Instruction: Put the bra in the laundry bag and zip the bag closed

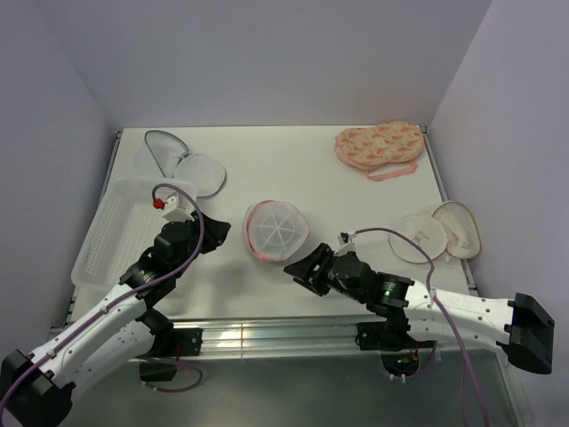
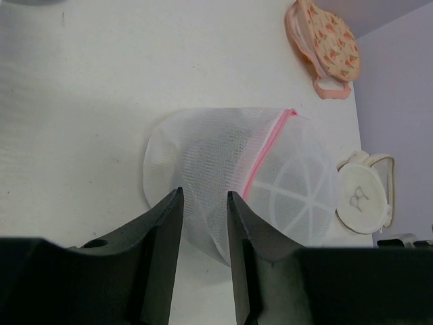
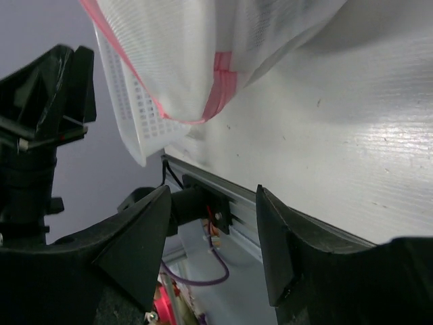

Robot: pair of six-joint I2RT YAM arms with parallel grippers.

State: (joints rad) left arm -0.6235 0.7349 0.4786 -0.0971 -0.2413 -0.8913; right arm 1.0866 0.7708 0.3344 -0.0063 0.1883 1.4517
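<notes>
- Top view: laundry bag (image 1: 276, 229) lies mid-table between the two grippers, ribbed dome up, pink trim round its rim.
- Left gripper (image 1: 220, 233) is just beside the bag's left edge. Right gripper (image 1: 296, 267) is just beside its near-right edge. No contact can be seen in this view.
- Left wrist only: the pink zipper line runs slantwise across the bag (image 2: 237, 176), with plain mesh to its left and the ribbed dome to its right. I cannot tell whether the zip is shut.
- Left wrist: left gripper (image 2: 203, 196) has its fingers slightly parted, with nothing held between them.
- Right wrist only: close view of the bag's pink-edged rim (image 3: 220, 81), with the white basket (image 3: 135, 115) and the left arm (image 3: 40, 101) beyond it.
- Right wrist: right gripper (image 3: 213, 196) has its jaws spread wide with nothing between them, above the table's near edge.
- Bra: not made out in any view, and the mesh hides what is in the bag.
- Seen from the top camera only: the grey-trimmed pouch (image 1: 182, 165) at far left and the basket (image 1: 111, 231) whole.
- Count: 1 pink-trimmed bag, 1 grey-trimmed pouch, 1 orange patterned pouch (image 1: 378, 147), 1 beige-trimmed pouch (image 1: 440, 233) lying open at right, 1 basket, 2 arms.
</notes>
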